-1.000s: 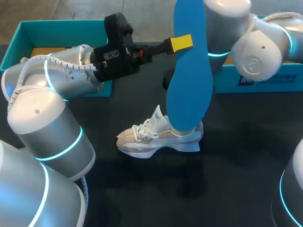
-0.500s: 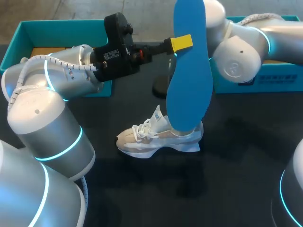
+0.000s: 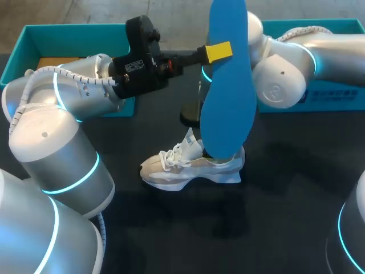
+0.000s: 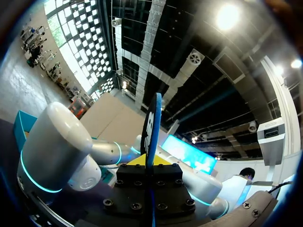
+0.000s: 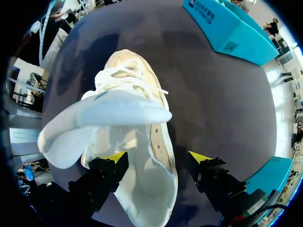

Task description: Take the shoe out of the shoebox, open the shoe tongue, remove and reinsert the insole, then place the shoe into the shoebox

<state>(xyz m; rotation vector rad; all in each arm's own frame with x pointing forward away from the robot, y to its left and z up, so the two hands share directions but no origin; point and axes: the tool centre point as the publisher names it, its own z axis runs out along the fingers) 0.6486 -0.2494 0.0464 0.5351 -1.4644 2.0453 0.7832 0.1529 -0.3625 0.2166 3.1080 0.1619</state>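
Observation:
A blue insole (image 3: 228,91) stands upright above the table, my left gripper (image 3: 218,51) shut on its edge. In the left wrist view the insole (image 4: 152,123) runs edge-on between the fingers. Under it a white and beige shoe (image 3: 191,166) rests on its sole on the black table, toe to the left, tongue raised. My right arm (image 3: 279,80) reaches in behind the insole, which hides most of its gripper. In the right wrist view the right gripper (image 5: 157,158) is open, straddling the heel opening of the shoe (image 5: 142,142), and the lifted tongue (image 5: 109,113) is ahead of it.
A teal shoebox (image 3: 68,34) with a brown inside sits at the back left, behind my left arm. A second teal box part (image 3: 325,97) lies at the back right, also seen beside the shoe (image 5: 222,28). The table (image 3: 285,188) is black.
My right arm has swung down and leftward behind the insole, closer to the shoe's raised tongue. The left arm, the insole and the shoe have stayed put.

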